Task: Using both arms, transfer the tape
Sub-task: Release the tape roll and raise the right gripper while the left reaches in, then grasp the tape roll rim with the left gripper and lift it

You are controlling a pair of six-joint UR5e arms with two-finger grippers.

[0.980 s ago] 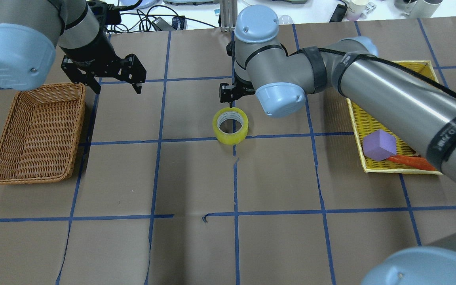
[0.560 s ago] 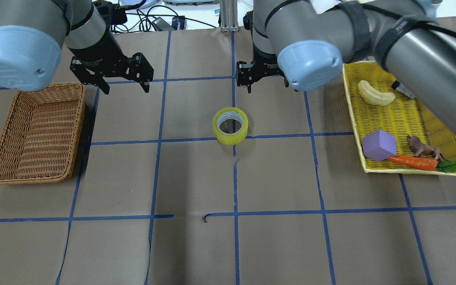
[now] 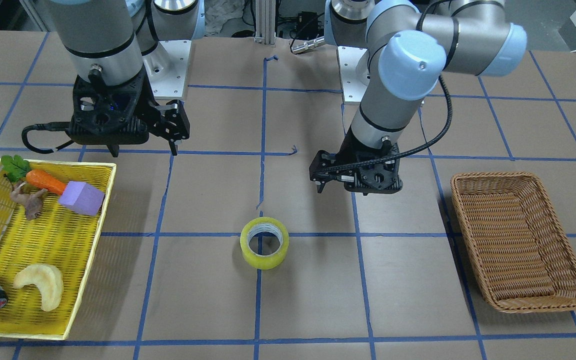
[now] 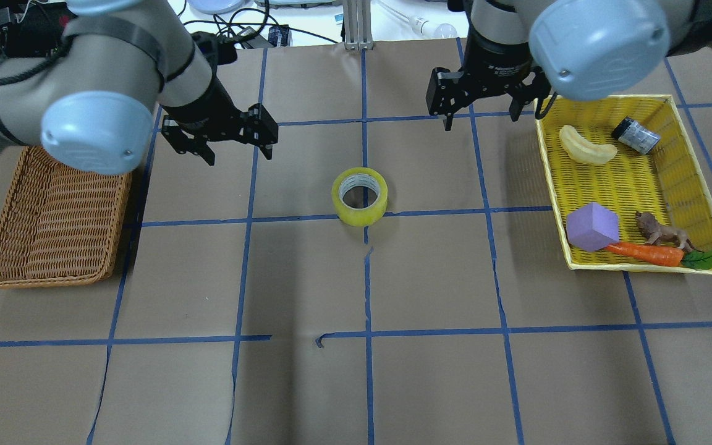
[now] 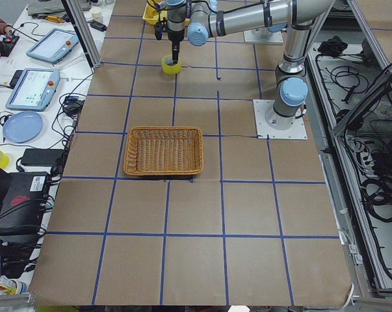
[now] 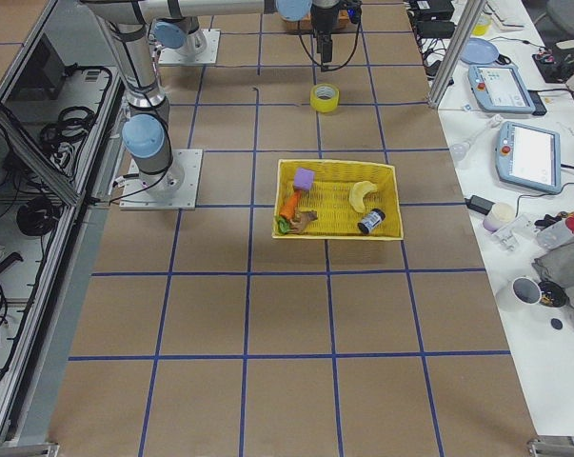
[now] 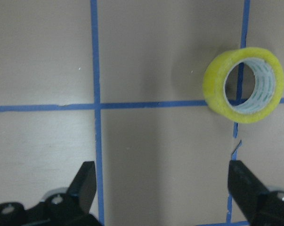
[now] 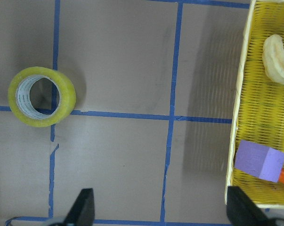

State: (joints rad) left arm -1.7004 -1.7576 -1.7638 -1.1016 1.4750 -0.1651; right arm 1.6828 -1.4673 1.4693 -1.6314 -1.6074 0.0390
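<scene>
Tape (image 4: 360, 196) lies flat on the table (image 4: 356, 383), core opening up, on a crossing of the blue grid lines near the table's middle. Nothing touches it. Left claw (image 4: 238, 152) hangs above the table on the far left side of the roll, fingers spread wide and empty; in the left wrist view both fingertips (image 7: 84, 184) frame bare table, with the roll ahead toward the upper right. Right claw (image 4: 492, 117) hangs on the far right side of the roll, just beside the far corner of the yellow tray (image 4: 631, 185), also spread wide and empty. In the right wrist view the roll sits at left and the tray edge at right. Tray holds a purple block (image 4: 591, 227), carrot (image 4: 643, 252), banana piece (image 4: 586, 148), animal figure (image 4: 662, 233) and small grey cylinder (image 4: 638, 135). Wicker basket (image 4: 53, 210) stands on the table's left side, well apart from the roll.
</scene>
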